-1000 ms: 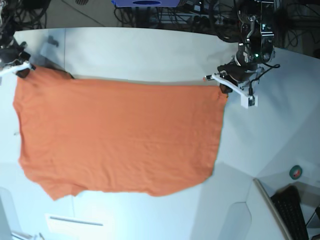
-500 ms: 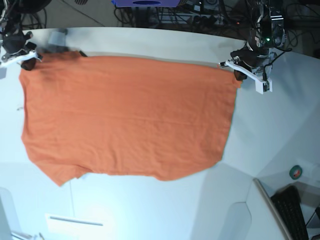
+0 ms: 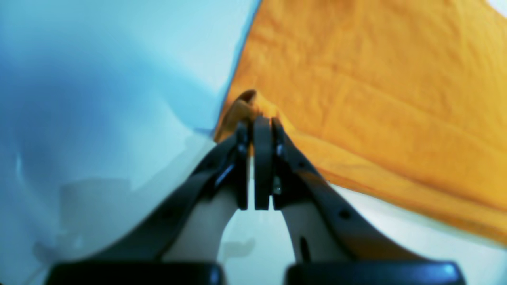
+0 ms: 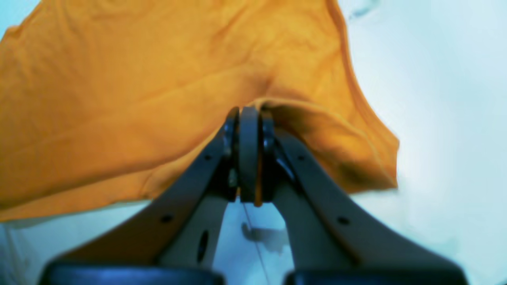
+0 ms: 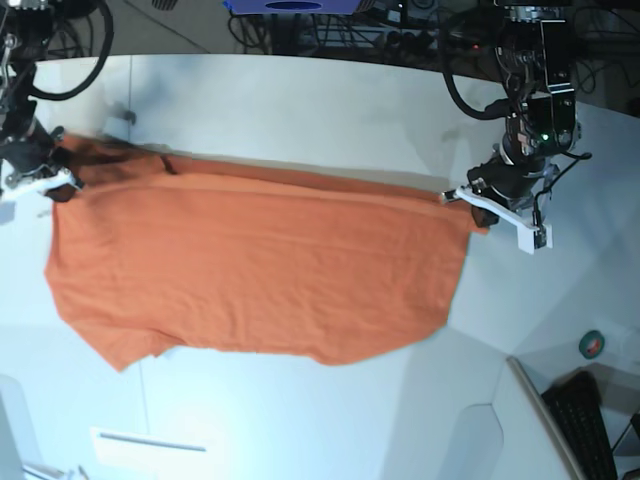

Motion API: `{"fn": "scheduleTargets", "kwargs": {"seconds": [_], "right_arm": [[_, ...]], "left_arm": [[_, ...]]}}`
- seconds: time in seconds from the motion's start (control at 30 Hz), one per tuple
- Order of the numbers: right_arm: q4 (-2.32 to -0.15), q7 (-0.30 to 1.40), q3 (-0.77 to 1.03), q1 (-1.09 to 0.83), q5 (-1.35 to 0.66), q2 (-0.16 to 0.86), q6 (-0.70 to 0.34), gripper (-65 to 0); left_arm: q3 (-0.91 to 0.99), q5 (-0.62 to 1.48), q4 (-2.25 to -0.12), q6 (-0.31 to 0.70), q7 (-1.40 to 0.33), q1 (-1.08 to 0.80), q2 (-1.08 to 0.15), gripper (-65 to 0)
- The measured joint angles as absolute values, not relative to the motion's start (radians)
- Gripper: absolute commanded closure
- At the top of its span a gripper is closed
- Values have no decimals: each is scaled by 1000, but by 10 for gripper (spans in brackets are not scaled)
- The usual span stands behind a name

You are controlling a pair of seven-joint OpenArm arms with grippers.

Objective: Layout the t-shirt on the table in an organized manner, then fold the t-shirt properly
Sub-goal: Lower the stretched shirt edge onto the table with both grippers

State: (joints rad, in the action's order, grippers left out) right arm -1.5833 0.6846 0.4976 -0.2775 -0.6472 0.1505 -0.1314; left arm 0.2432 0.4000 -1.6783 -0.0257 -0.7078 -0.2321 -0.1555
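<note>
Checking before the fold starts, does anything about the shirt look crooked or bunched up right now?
Yes. The t-shirt isn't flat: a doubled-over band runs along its far edge between the two shut grippers, left gripper and right gripper, each pinching a corner. Its near hem lies uneven on the table.

No text, label, brand or number can be read anywhere.

Off to the side, a green tape roll (image 5: 592,345) sits near a black keyboard (image 5: 587,425) (only partly in frame), cables (image 5: 330,25) tangled beyond the far edge.
</note>
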Motion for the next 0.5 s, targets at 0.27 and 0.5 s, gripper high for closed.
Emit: {"fn": "scheduleTargets", "kwargs": {"seconds": [0.27, 0.5], "right_arm": [[-1476, 684, 414, -184, -643, 204, -131, 0], [-1388, 682, 372, -110, -642, 211, -131, 0]], "left_arm": [[242, 397, -1535, -25, -707, -151, -155, 0], [242, 398, -1449, -25, -714, -92, -155, 0]]}}
